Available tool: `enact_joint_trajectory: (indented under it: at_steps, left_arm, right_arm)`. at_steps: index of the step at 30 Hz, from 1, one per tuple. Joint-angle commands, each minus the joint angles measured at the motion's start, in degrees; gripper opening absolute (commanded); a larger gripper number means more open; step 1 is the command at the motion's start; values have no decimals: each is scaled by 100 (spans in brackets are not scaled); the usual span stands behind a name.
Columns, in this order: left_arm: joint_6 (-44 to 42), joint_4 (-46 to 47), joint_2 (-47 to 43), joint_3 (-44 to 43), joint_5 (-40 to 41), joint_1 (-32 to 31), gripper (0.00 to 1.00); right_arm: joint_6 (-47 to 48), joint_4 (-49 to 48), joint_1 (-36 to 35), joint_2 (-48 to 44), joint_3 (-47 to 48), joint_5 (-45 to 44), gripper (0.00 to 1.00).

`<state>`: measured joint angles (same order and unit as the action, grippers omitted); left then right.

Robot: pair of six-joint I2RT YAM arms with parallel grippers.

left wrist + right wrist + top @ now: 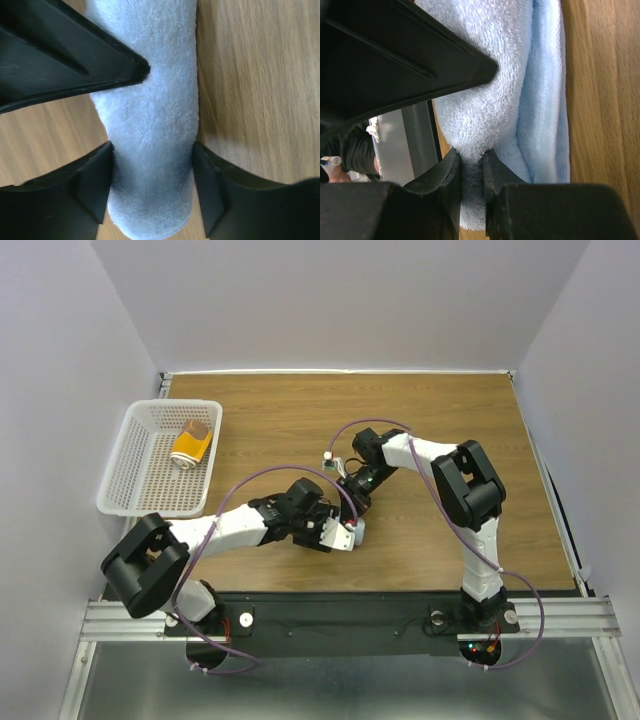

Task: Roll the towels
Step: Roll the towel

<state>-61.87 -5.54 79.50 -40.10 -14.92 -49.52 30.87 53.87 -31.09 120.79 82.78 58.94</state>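
**A:** Which step is this?

**B:** It looks like the second towel, near its end. The yellow towel (190, 446) lies as a tight cylinder in the white mesh basket (130, 430) at the left of the table (450, 410). The blue towel (150, 125) sits mid-table under both wrists, already a plump roll.

**A:** And the fingers?

**B:** The left gripper (152, 165) brackets the roll across its width, pressing both sides and denting the pile slightly. The right gripper (470, 160) has its fingers nearly together, pinching a thick fold at one end, with flatter layers lying beside it.

**A:** What does the next move need?

**B:** Probably a firm, even squeeze, so the springy cloth doesn't unwind once the pinch lets go.

**A:** Textures?

**B:** Fluffy pale terry, smooth wood-grain tabletop, hard matte black fingers.
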Motion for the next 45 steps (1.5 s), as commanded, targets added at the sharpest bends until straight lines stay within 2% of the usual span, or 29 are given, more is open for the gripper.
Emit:
enact_joint_trajectory:
  at_steps: [1, 2, 4, 5, 9, 12, 13, 14, 19, 24, 29, 36, 39, 45]
  left_arm:
    - [122, -252, 258, -191, 16, -32, 59]
    - [200, -368, 302, -296, -37, -23, 49]
    - [236, -770, 364, -411, -134, -23, 40]
    - [297, -877, 425, -455, -221, -23, 33]
    - [386, -1562, 610, -736, -406, -14, 25]
    - [482, -1966, 812, -937, -626, 30, 22]
    - [509, -2073, 934, -1008, -827, 134, 22]
    - [544, -2239, 987, -1148, -916, 196, 22]
    - [588, -2951, 1759, -1842, -1591, 775, 22]
    - [395, -3899, 2586, -2895, -2190, 1250, 23]
    - [193, -4525, 3518, -3697, -2480, 1620, 24]
    - [8, -5237, 4231, -4638, -2771, 1981, 25]
    - [-1, -5343, 4372, -4832, -2832, 2086, 25]
    - [-53, -5352, 4504, -4893, -2947, 2174, 26]
  right_arm:
    - [200, 168, -2, -178, 80, -321, 13]
    - [182, 168, -11, -222, 89, -365, 16]
    - [130, 168, 7, -389, 133, -479, 21]
    - [86, 159, 15, -459, 168, -549, 30]
    - [-116, 133, 243, -732, 334, -927, 51]
    - [-309, 72, 638, -1136, 449, -937, 56]
    - [-388, 80, 857, -1250, 484, -911, 64]
    - [-433, 63, 972, -1538, 528, -902, 67]
    - [-530, 36, 1482, -2427, 459, -1042, 68]
    - [-556, -253, 1483, -3551, -182, -1349, 67]
    - [-539, -482, 1396, -4274, -789, -1481, 65]
    - [-643, -1035, 105, -4494, -1387, -3062, 65]
    - [-907, -1745, -353, -4346, -1712, -3843, 66]
    - [-1136, -3011, -731, -4126, -2345, -4206, 73]
